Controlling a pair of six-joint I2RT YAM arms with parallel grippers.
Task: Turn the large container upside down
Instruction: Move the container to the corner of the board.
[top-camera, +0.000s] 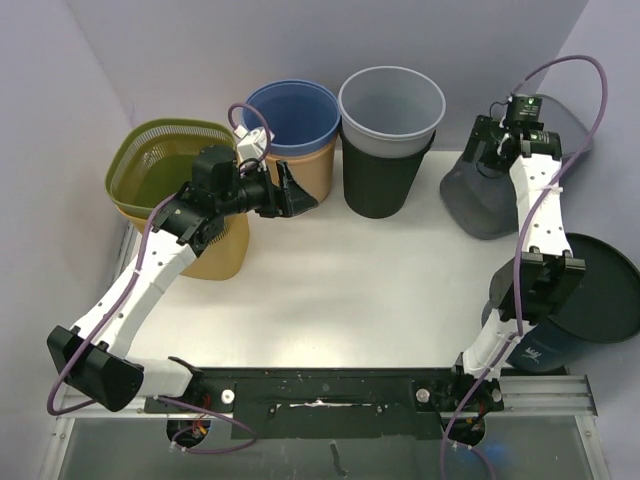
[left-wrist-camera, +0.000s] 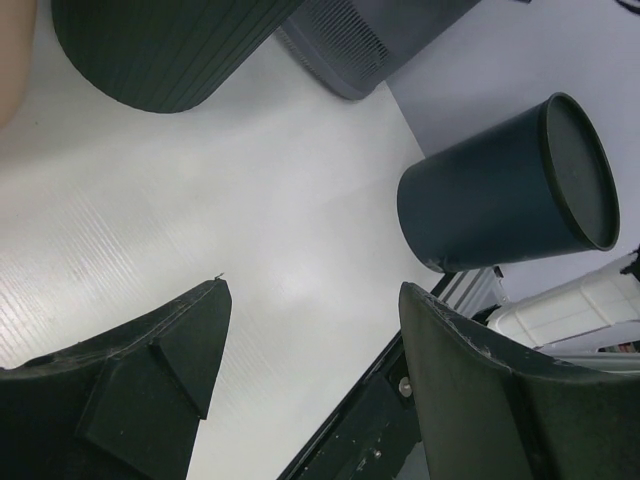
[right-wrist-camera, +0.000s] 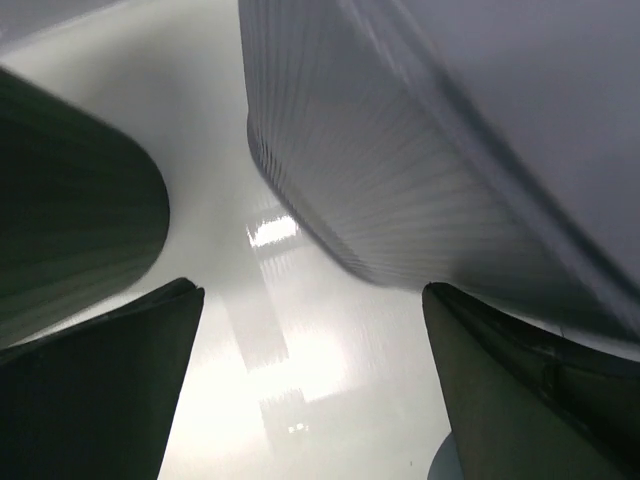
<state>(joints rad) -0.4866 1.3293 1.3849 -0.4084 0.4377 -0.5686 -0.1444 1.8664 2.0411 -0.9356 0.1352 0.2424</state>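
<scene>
At 2 o'clock on table: large container, dark grey ribbed bin, appears tilted off upright. Judged light, thin-walled plastic; wall likely flexes under squeeze, smooth sides slippery. Best hold: rim lip, one finger inside. Right gripper spread wide, empty, just beside bin wall. Left gripper part open, empty, near blue bin at 11 o'clock.

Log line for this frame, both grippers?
left gripper part open, holding nothing | right gripper open, facing dark grey bin | bin not yet grasped
</scene>
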